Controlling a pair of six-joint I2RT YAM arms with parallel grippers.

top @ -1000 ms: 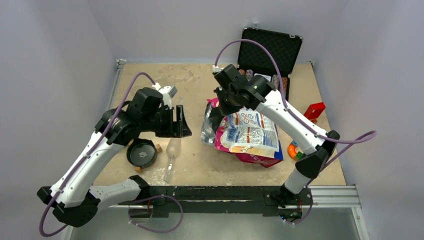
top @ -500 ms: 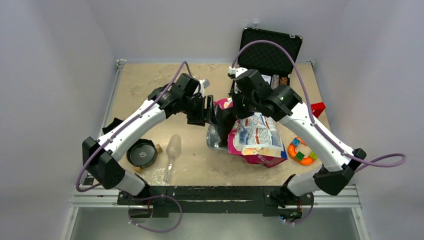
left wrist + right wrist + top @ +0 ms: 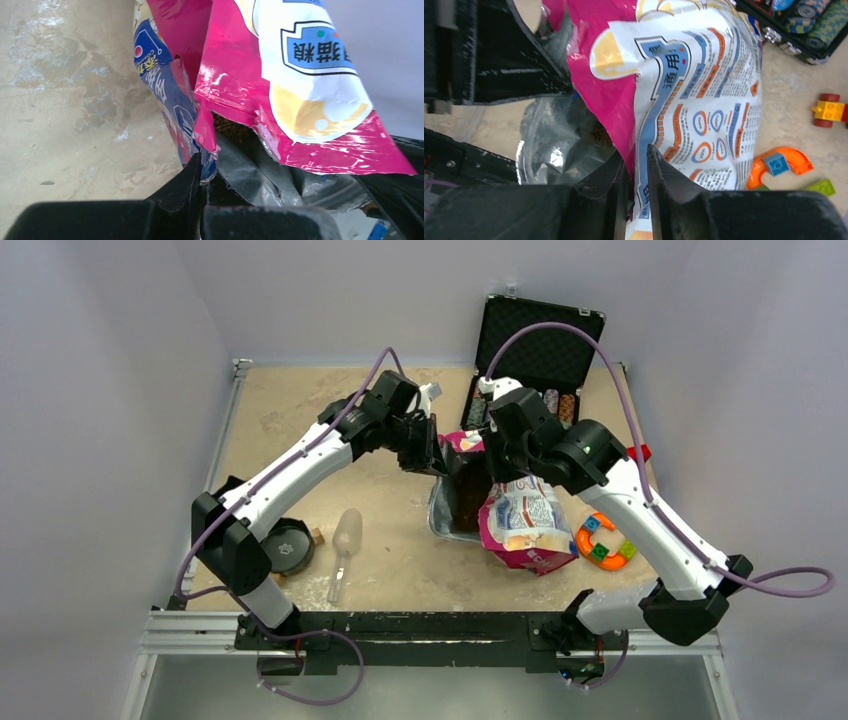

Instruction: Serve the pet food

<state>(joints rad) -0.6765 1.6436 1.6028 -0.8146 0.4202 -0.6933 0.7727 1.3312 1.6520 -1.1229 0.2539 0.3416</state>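
The left fingers [image 3: 185, 192] are closed on the torn left lip of the bag [image 3: 520, 520]. The lip's ragged pink edge runs up from the fingertips. The right fingers [image 3: 669, 187] stand narrowly apart on either side of the bag's opposite wall, pink foil against one and white print against the other. Whether they press it cannot be told. Between the two pairs the bag's mouth gapes, silver-lined, and the kibble [image 3: 232, 129] lies dark brown just inside it, beyond the left fingertips.

Left of the left fingers and behind them the worktop [image 3: 300, 410] is bare, up to its metal edge rail. Well apart, towards the arm bases, lie a clear scoop [image 3: 345, 540] and a black bowl [image 3: 285, 547]. Close behind the right fingers a black case [image 3: 540, 335] stands open with stacked chips [image 3: 819, 25] in it. To their right are an orange curved toy [image 3: 781, 162] and a small red-and-yellow toy car [image 3: 828, 110], both near the bag.

A blue label on the bag carries the Chinese characters 猫粮, seen upside down from the left wrist. From the right wrist large blue characters and orange rings of small print show, too fine to read.
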